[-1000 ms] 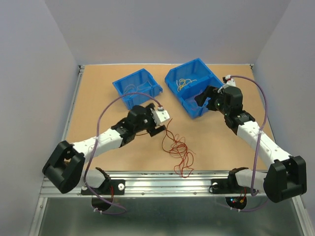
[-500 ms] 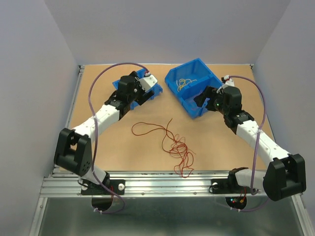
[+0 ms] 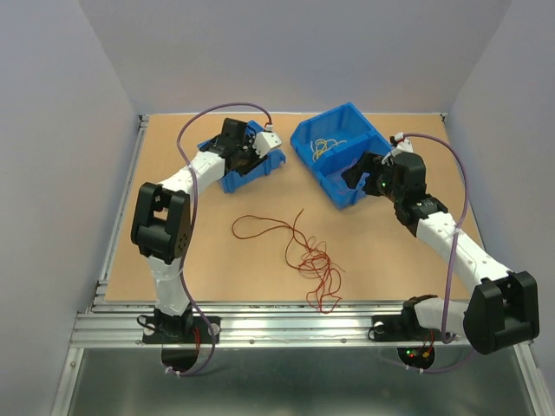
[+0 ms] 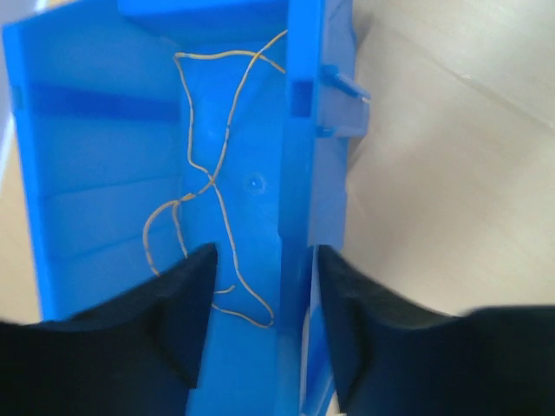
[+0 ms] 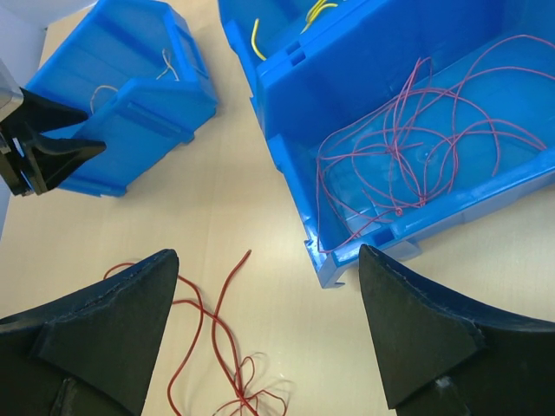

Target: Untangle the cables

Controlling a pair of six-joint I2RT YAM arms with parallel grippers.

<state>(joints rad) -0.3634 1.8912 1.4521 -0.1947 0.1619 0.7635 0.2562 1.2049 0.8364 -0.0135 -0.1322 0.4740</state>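
A tangle of red and dark red cables (image 3: 314, 265) lies on the table, with one strand (image 3: 256, 224) stretched out to the left. My left gripper (image 3: 253, 159) hangs over the small blue bin (image 3: 227, 176). It is open (image 4: 264, 253), its jaws astride the bin's wall (image 4: 297, 173), and a pale yellow cable (image 4: 211, 178) lies inside. My right gripper (image 3: 354, 176) is open wide (image 5: 264, 256) and empty above the table, with a red cable end (image 5: 217, 316) below it.
The large blue bin (image 3: 305, 141) holds yellow wires (image 3: 328, 146) in its far compartment and pinkish-red wires (image 5: 416, 147) in the near one (image 5: 286, 173). A metal rail (image 3: 286, 325) runs along the table's near edge. Grey walls enclose three sides.
My left arm swung from the table's middle back to the small blue bin, leaving a dark red strand stretched out on the table. Its jaws have narrowed by about half. The right arm has not moved.
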